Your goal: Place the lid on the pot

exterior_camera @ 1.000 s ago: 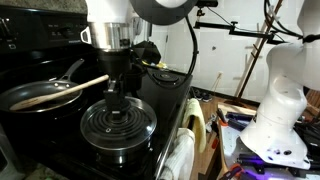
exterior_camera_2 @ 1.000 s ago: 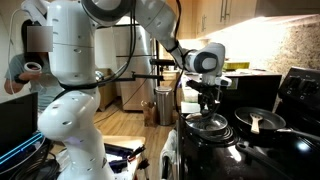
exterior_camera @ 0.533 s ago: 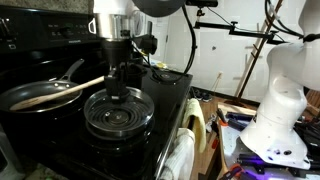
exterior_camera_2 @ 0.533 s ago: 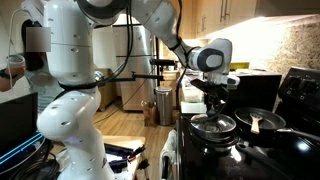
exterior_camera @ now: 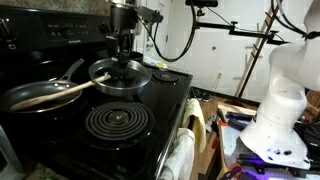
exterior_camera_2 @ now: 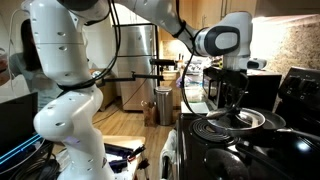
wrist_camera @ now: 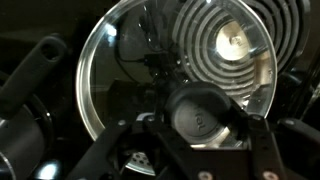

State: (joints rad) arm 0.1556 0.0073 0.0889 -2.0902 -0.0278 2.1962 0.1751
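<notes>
My gripper (exterior_camera: 122, 64) is shut on the dark knob of the lid (exterior_camera: 104, 77), a clear glass disc with a shiny metal rim. It holds the lid level in the air over the back of the black stove. Both also show from the side in an exterior view, gripper (exterior_camera_2: 235, 103) and lid (exterior_camera_2: 256, 119). In the wrist view my fingers (wrist_camera: 205, 115) clamp the knob, and the glass of the lid (wrist_camera: 115, 70) fills the frame. I cannot make out the pot; it is hidden or lost in the dark behind the lid and arm.
The black spiral burner coil (exterior_camera: 117, 122) at the front lies bare and shows through the glass (wrist_camera: 225, 38). A wide frying pan (exterior_camera: 38, 96) with a wooden spoon (exterior_camera: 82, 85) sits beside it. The stove's front edge (exterior_camera: 170, 140) drops to cloths and a cluttered floor.
The lid has been lifted off the front burner coil and carried up and toward the back of the stove. The coil is now uncovered.
</notes>
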